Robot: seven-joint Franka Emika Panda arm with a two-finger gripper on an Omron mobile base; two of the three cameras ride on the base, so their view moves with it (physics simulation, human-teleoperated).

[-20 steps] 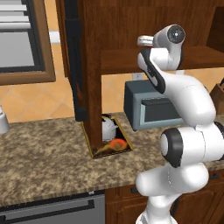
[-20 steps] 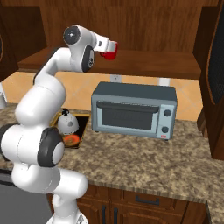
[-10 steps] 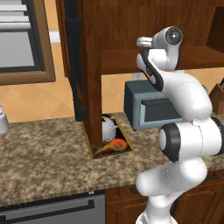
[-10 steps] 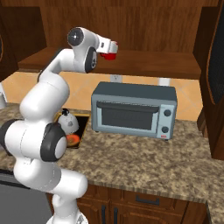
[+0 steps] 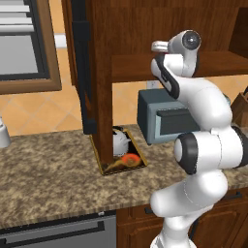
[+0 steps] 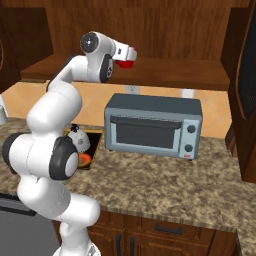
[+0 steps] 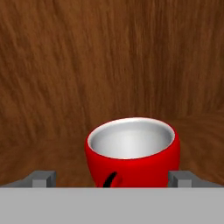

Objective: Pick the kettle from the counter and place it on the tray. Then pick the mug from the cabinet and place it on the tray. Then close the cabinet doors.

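Reaching into the cabinet (image 6: 165,30), we hold our jaws spread wide either side of the red mug (image 7: 132,151), ungripped, upright on the wooden shelf (image 7: 39,153) between them.

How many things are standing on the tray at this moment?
1: the kettle stands on the tray, beside its orange patch. The cabinet door hides part of the tray, so something may be unseen.

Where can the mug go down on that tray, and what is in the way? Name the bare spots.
The tray is crowded: the kettle takes its back half, leaving the front, orange-patched part bare. Open counter lies left of the tray, and more in front of the toaster oven. The open gripper straddles the mug on the cabinet shelf.
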